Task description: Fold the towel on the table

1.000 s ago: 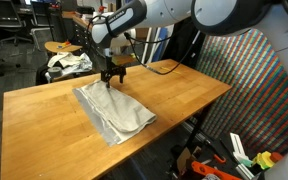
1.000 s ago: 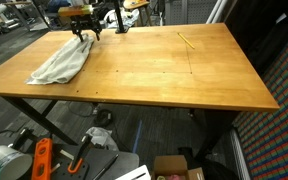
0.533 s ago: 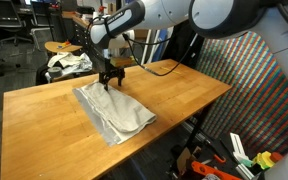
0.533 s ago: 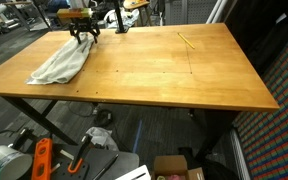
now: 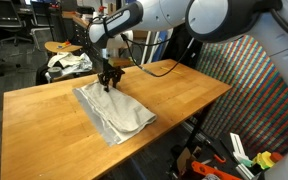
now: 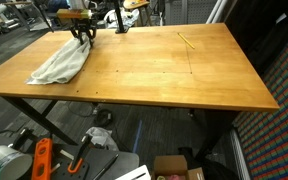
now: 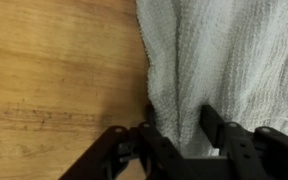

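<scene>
1. One risk is a weak bite: the gripper [image 7: 179, 118] straddles the edge of the towel [image 7: 214, 50] with jaws half spread, and I cannot tell whether they pinch it yet; lifting could drop it.
2. Towel lies across the table [image 5: 184, 85], short of its edges; a dragged fold could pull it off.
3. Count: one towel, one table, one gripper.

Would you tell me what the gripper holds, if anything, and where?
The gripper straddles an edge of the off-white cloth towel; whether it grips yet cannot be told.
</scene>
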Tool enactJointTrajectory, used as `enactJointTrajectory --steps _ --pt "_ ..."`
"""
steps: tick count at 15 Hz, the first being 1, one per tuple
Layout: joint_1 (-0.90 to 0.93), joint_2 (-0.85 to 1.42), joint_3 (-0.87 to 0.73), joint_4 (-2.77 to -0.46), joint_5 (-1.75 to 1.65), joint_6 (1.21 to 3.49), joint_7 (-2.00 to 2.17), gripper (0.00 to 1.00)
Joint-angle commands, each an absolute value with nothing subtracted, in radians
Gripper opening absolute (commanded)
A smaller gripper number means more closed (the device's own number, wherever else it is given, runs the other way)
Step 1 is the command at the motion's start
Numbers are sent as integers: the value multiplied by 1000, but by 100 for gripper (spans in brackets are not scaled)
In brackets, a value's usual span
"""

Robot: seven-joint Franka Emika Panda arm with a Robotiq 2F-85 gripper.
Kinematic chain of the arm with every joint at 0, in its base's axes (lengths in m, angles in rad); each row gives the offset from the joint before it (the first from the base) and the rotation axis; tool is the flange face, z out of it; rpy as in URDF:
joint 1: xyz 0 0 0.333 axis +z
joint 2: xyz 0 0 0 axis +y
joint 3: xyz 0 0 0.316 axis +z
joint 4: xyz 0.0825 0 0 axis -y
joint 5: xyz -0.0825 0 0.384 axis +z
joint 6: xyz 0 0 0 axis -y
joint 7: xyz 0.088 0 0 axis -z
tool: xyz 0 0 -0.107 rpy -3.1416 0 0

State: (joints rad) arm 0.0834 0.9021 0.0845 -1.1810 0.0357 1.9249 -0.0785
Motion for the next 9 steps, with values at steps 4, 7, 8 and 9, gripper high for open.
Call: enactJointTrajectory --steps 4,7,8,9 --pt "68 986 80 -1004 69 1842 -34 1" --pt "58 1015 73 -944 73 1817 -4 1" --pt "56 1027 71 -924 73 1810 7 2" --pt "53 1037 70 -907 75 1799 14 2"
